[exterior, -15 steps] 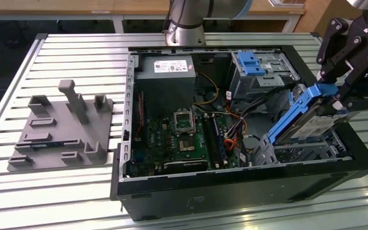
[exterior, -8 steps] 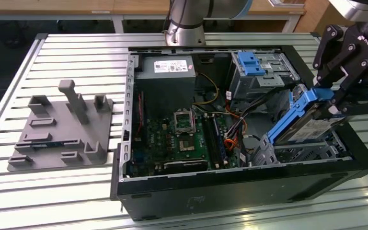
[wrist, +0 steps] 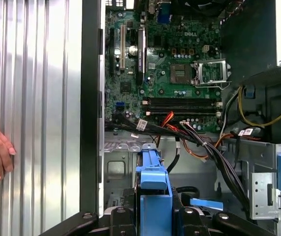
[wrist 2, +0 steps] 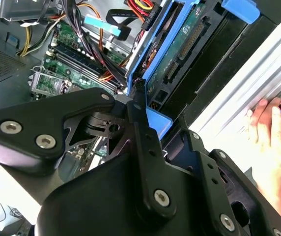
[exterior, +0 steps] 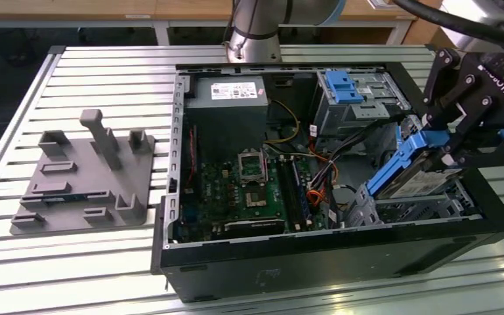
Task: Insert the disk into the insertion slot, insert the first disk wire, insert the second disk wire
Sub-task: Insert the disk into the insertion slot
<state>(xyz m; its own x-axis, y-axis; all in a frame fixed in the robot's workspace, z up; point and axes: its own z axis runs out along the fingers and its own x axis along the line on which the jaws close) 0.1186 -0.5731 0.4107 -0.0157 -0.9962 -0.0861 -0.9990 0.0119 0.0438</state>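
The disk, a silver-grey drive in a bright blue carrier, hangs tilted over the near right corner of the open computer case. My gripper is shut on the carrier's upper end. Directly beneath it lies the insertion slot, a low perforated metal cage; the disk's lower end reaches down to the cage's rim. The second wrist view shows the disk's green circuit-board underside and my gripper clamped on the blue frame. In the first wrist view the blue carrier juts out from my gripper over the cage floor.
Loose black, orange and red cables run across the case beside the cage, over the motherboard. A taller grey bay with a blue clip stands behind. A person's hand rests on the slatted table outside the case wall. A grey fixture sits at the exterior view's left.
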